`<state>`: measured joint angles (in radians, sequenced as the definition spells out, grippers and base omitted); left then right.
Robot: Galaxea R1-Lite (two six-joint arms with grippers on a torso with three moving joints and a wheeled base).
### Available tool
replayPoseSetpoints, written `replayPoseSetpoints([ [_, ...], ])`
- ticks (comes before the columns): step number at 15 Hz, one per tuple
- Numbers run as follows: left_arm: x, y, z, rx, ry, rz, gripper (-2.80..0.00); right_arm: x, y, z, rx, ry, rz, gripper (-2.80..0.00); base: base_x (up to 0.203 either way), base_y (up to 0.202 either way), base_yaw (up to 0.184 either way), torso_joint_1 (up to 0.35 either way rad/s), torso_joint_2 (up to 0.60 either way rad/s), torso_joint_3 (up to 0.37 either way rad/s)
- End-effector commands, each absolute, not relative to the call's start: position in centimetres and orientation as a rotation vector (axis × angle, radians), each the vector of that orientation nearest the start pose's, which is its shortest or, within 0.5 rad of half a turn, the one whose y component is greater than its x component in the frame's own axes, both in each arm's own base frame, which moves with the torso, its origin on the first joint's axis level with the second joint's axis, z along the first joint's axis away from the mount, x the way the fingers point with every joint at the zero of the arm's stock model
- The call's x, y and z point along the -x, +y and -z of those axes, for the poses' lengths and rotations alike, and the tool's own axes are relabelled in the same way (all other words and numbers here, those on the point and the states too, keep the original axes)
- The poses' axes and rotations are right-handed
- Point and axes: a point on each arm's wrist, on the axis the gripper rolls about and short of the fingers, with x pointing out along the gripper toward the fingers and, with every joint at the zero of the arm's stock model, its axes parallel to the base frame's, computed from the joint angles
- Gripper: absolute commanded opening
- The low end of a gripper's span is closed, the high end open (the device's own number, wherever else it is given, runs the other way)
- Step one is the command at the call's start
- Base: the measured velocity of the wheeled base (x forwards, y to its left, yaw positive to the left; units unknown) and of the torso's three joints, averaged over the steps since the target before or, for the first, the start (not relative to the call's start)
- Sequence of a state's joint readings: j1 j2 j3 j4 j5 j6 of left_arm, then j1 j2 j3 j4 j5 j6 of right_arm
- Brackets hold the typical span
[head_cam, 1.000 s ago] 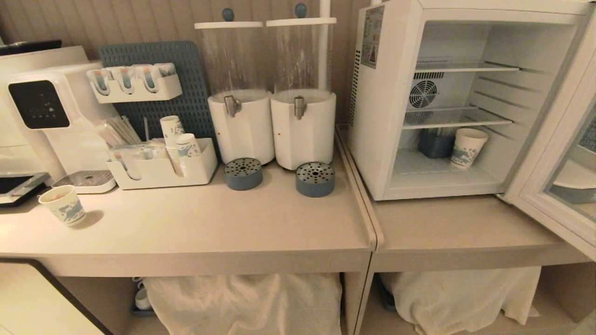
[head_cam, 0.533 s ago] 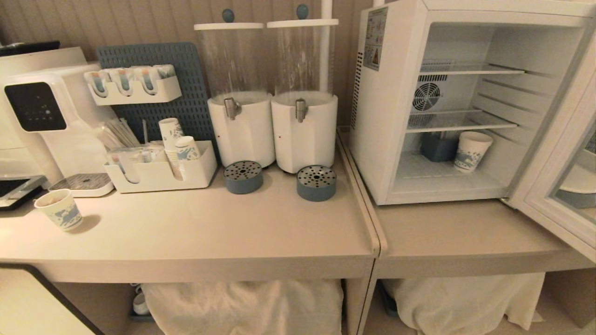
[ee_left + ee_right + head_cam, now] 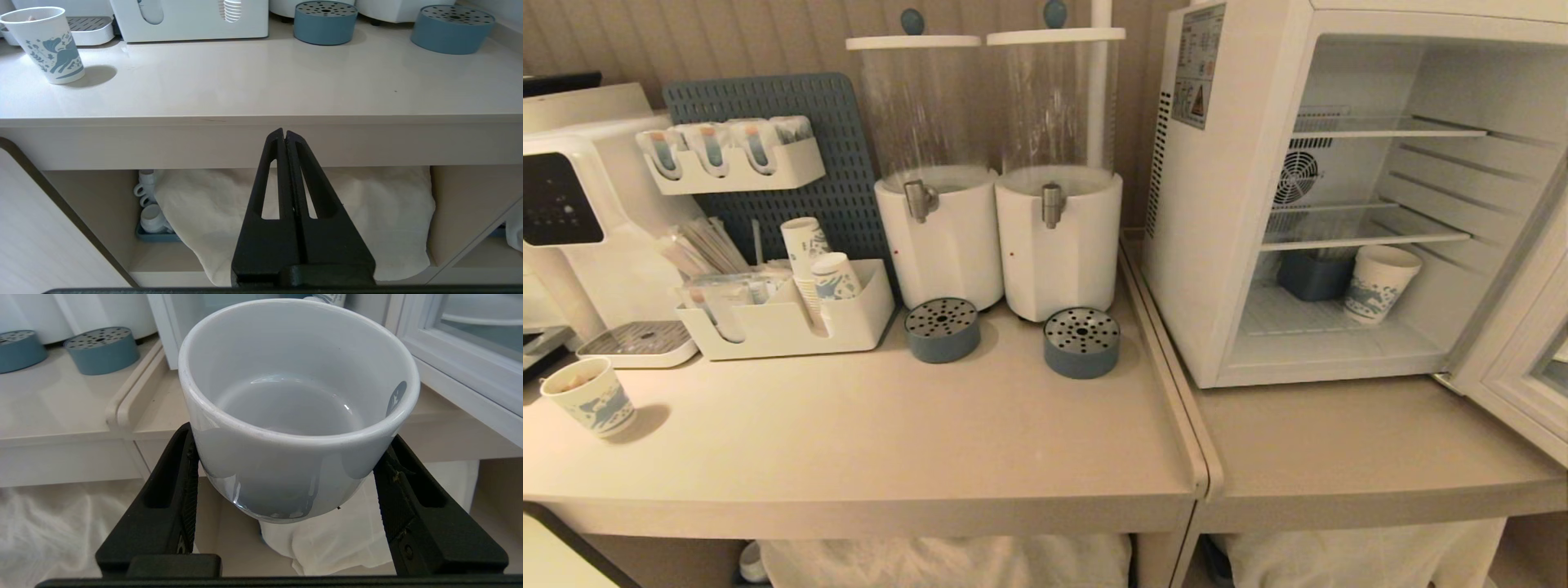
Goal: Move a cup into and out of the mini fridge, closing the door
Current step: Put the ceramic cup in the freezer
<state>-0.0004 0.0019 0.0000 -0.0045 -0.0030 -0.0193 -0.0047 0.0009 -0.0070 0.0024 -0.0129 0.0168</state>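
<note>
Right gripper (image 3: 286, 486) held the small plain white ceramic cup (image 3: 298, 412) upright, one black finger on each side of its lower wall, jaws spread wide around the body; the handle was not visible. The cup looked empty and sat low, in front of the table (image 3: 61, 412) edge, likely carried level so it could go straight into the open fridge. Neither arm showed in the head view.

Left gripper (image 3: 284, 136) was pressed fully together, holding nothing, parked below the table front, pointing at the white cloth (image 3: 367, 204) on the lower shelf.

White boxy mini fridge (image 3: 1217, 245) stood on the right table section, its white-framed glass door (image 3: 1519, 384) swung wide open to the right, so the way in was free. Inside, on the bottom level, a blue-patterned paper cup (image 3: 1380, 284) stood beside a dark blue container (image 3: 1313, 276); free floor remained in front of them. Another patterned paper cup (image 3: 588, 397) stood at the far left of the table.

Compared with a second earlier, the whole head view had shifted: fridge and dispensers appeared bigger and lower in frame, the left items slid toward the edge. That read as the camera moving closer, not the objects.
</note>
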Motion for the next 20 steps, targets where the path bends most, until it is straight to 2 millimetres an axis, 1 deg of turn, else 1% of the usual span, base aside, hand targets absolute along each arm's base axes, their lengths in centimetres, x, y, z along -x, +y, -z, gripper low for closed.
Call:
replayPoseSetpoints([
  [1,2.3,0.0,-7.6,0.021,-0.003,0.003,-2.80,2.6,0.0,-8.5,-0.013,-0.031,0.026,-2.80,0.000,0.000,0.000,0.000,0.00,0.000],
  [2,2.3,0.0,-7.6,0.021,-0.003,0.003,-2.80,3.1,-0.1,-10.3,-0.012,-0.081,0.041,-2.80,0.000,0.000,0.000,0.000,0.00,0.000],
  [3,2.3,0.0,-7.6,0.020,-0.003,0.003,-2.80,4.0,-0.1,-12.8,-0.012,-0.139,0.052,-2.80,0.000,0.000,0.000,0.000,0.00,0.000],
  [4,2.3,0.0,-7.6,0.020,-0.003,0.003,-2.80,5.1,-0.1,-16.0,-0.013,-0.194,0.060,-2.80,0.000,0.000,0.000,0.000,0.00,0.000],
  [5,2.3,0.0,-7.6,0.021,-0.003,0.003,-2.80,5.9,-0.1,-19.9,-0.014,-0.225,0.067,-2.80,0.000,0.000,0.000,0.000,0.00,0.000],
  [6,2.3,0.0,-7.6,0.023,-0.003,0.003,-2.80,5.2,-0.1,-22.8,-0.013,-0.195,0.071,-2.80,0.000,0.000,0.000,0.000,0.00,0.000],
  [7,2.3,0.0,-7.6,0.023,-0.003,0.003,-2.80,4.1,-0.1,-24.9,-0.011,-0.151,0.072,-2.80,0.000,0.000,0.000,0.000,0.00,0.000],
  [8,2.3,0.0,-7.6,0.023,-0.003,0.003,-2.80,2.3,-0.1,-26.4,-0.007,-0.089,0.070,-2.80,0.000,0.000,0.000,0.000,0.00,0.000],
  [9,2.3,0.0,-7.6,0.024,-0.003,0.003,-2.80,-0.2,-0.1,-27.5,0.003,-0.006,0.060,-2.80,0.000,0.000,0.000,0.000,0.00,0.000],
  [10,2.3,0.0,-7.6,0.025,-0.003,0.003,-2.80,-2.9,-0.1,-28.2,0.014,0.079,0.044,-2.80,0.000,0.000,0.000,0.000,0.00,0.000],
  [11,2.3,0.0,-7.6,0.025,-0.003,0.003,-2.80,-5.3,-0.1,-28.5,0.020,0.151,0.023,-2.80,0.000,0.000,0.000,0.000,0.00,0.000],
  [12,2.3,0.0,-7.6,0.025,-0.003,0.003,-2.80,-7.9,0.0,-28.3,0.023,0.230,-0.005,-2.80,0.000,0.000,0.000,0.000,0.00,0.000],
  [13,2.3,0.0,-7.6,0.025,-0.003,0.003,-2.80,-10.0,0.0,-28.1,0.022,0.291,-0.037,-2.80,0.000,0.000,0.000,0.000,0.00,0.000],
  [16,2.3,0.0,-7.6,0.026,-0.003,0.003,-2.80,-17.0,0.2,-25.4,-0.001,0.465,-0.144,-2.80,0.000,0.000,0.000,0.000,0.00,0.000],
  [17,2.3,0.0,-7.6,0.026,-0.004,0.003,-2.80,-18.9,0.3,-24.4,-0.011,0.471,-0.185,-2.80,0.000,0.000,0.000,0.000,0.00,0.000],
  [19,2.3,0.0,-7.6,0.026,-0.005,0.003,-2.80,-22.6,0.5,-22.8,-0.015,0.315,-0.229,-2.80,0.000,0.000,0.000,0.000,0.00,0.000],
  [20,2.3,0.0,-7.6,0.027,-0.005,0.003,-2.80,-24.0,0.7,-21.6,-0.020,0.254,-0.242,-2.80,0.000,0.000,0.000,0.000,0.00,0.000],
])
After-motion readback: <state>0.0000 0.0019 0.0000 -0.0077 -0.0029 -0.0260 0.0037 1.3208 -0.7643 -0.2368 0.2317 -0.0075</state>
